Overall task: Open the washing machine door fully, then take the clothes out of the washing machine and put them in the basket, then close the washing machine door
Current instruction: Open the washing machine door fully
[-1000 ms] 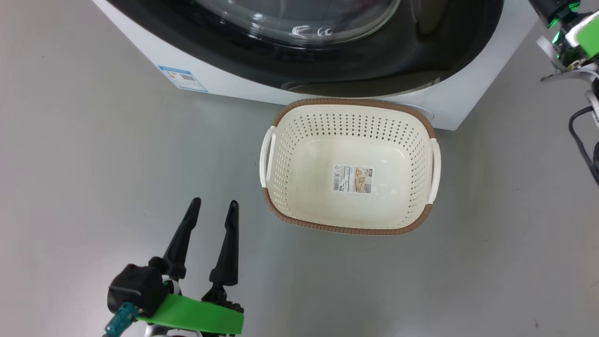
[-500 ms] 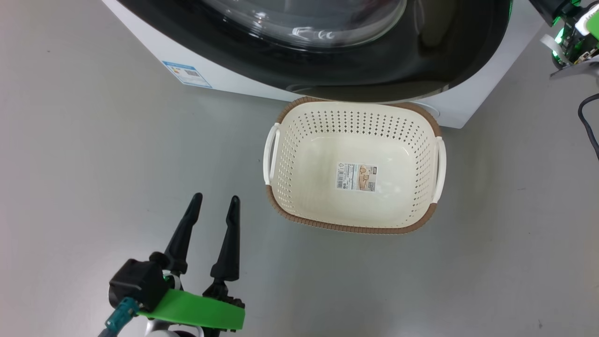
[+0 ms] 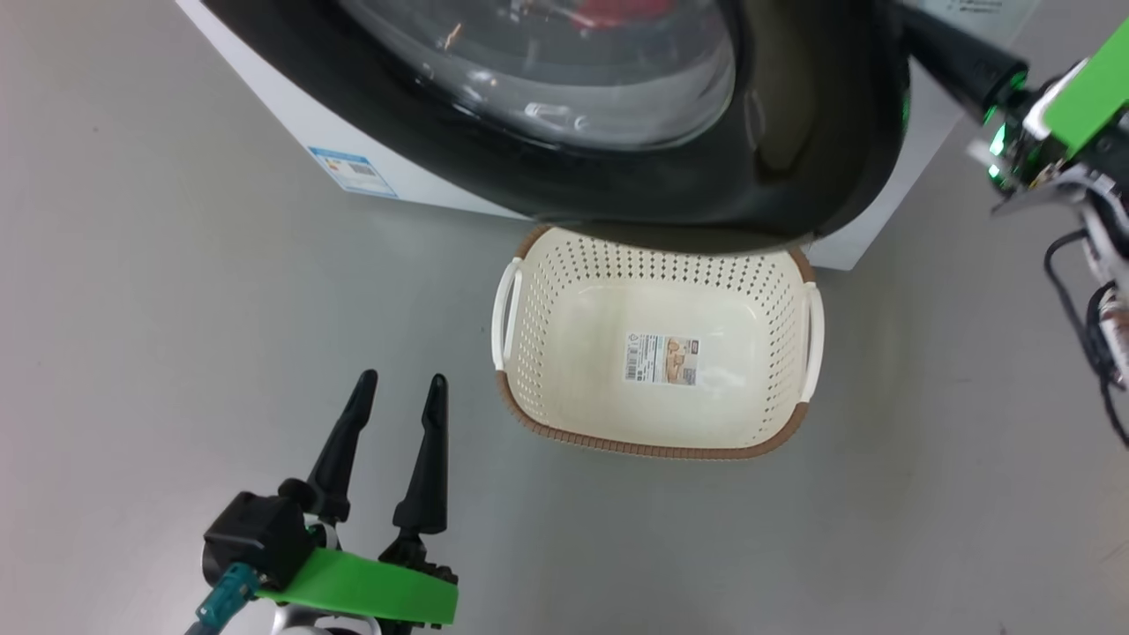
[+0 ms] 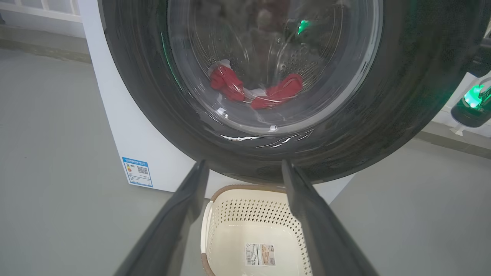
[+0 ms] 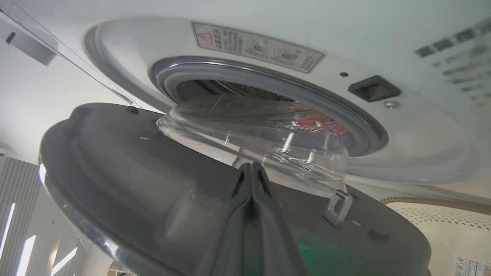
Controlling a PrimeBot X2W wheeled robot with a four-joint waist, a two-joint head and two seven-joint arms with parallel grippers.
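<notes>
The washing machine door [image 3: 794,168] stands partly swung out from the washing machine [image 3: 291,115], its black rim hanging over the far edge of the basket [image 3: 644,448]. My right gripper [image 5: 251,165] is shut, its fingers together against the door's grey inner face, beside the glass bowl [image 5: 249,134]. In the head view the right gripper [image 3: 944,48] reaches behind the door's right edge. The red clothes [image 4: 230,82] lie in the drum, seen through the glass. My left gripper [image 3: 401,384] hangs open over the floor, left of the basket and holding nothing.
The basket [image 4: 249,214] sits on the grey floor right in front of the machine, with a sticker [image 3: 661,358] on its bottom. The grey rubber ring [image 5: 268,78] and the latch socket [image 5: 374,89] show on the machine's front. Cables [image 3: 1085,291] hang at the right.
The door has swung out from the machine and now covers the basket's far rim. My right gripper has come further into the head view. The left gripper has stayed put.
</notes>
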